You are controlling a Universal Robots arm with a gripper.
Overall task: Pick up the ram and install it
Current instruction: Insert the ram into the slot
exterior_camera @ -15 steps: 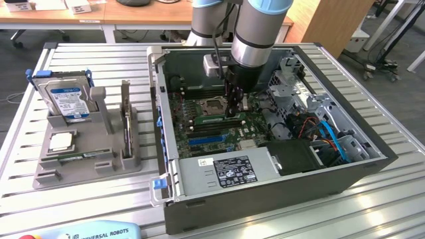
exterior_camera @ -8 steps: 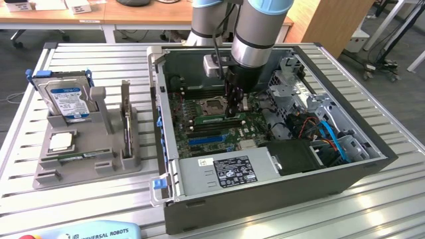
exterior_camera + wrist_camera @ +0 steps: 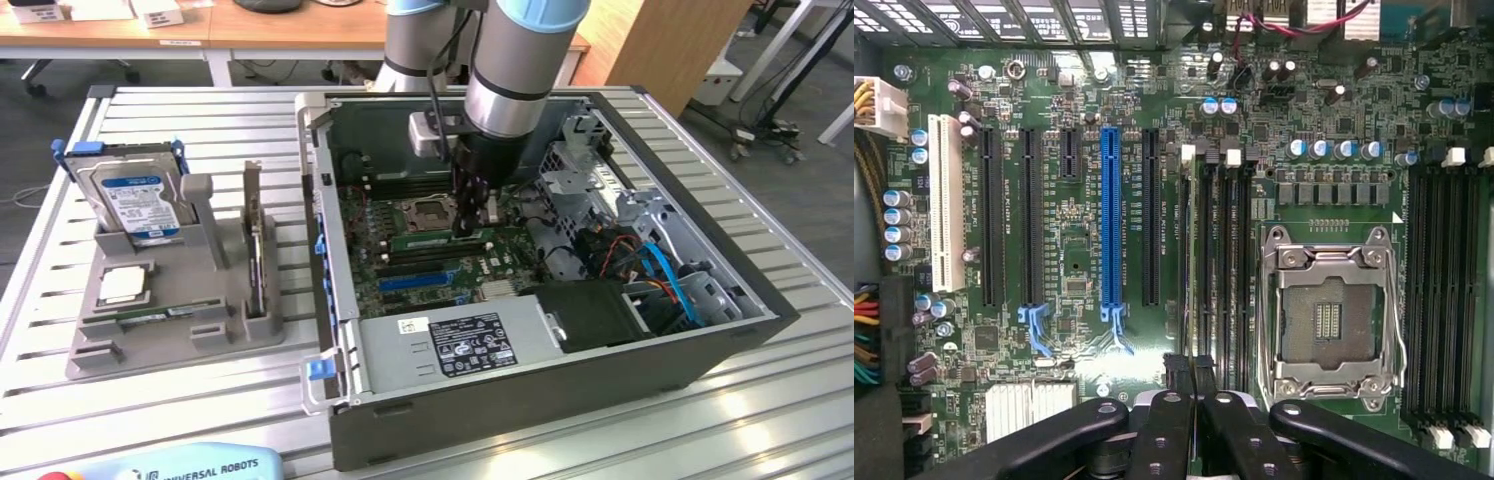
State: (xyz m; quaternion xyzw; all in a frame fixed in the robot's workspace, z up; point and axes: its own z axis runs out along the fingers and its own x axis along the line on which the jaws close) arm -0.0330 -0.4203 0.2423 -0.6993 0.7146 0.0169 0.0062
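1. Lettering: "UNIVERSAL ROBOTS" reads on the pale blue pendant [image 3: 200, 465] at the near edge of the table.
2. Labels: the hard drive [image 3: 134, 200] carries a blue-and-white label, and the power supply [image 3: 447, 345] a black-and-white sticker. The print on both is too small to read, as is the white print on the motherboard [image 3: 1074, 250].
3. Claw: the gripper [image 3: 1191, 368] hangs inside the open computer case [image 3: 534, 400]. It is over the black memory slots [image 3: 1219, 260], just beside the empty processor socket [image 3: 1332, 315]. Its fingers [image 3: 1176, 375] are pressed together. Whether a stick is clamped between them cannot be told.
4. Task item: a ram [image 3: 147, 318], slim and green, lies flat in a front pocket of the grey holder [image 3: 174, 345]. The holder stands to the exterior view's left of the case, well apart from the gripper.
5. Other parts in the holder:
   - A second slim board [image 3: 254, 262] stands on edge.
   - The hard drive stands upright at the back.
   - A square silver processor [image 3: 120, 285] lies between the drive and the flat stick.
6. Surface: case and holder both rest on a slatted aluminium table [image 3: 187, 120], pale grey with lengthwise grooves.
7. Room: wooden desks [image 3: 267, 30] stand behind the table, with a wooden panel [image 3: 667, 50] to the exterior view's right. The floor is grey, and cables trail near a stand at the far right.
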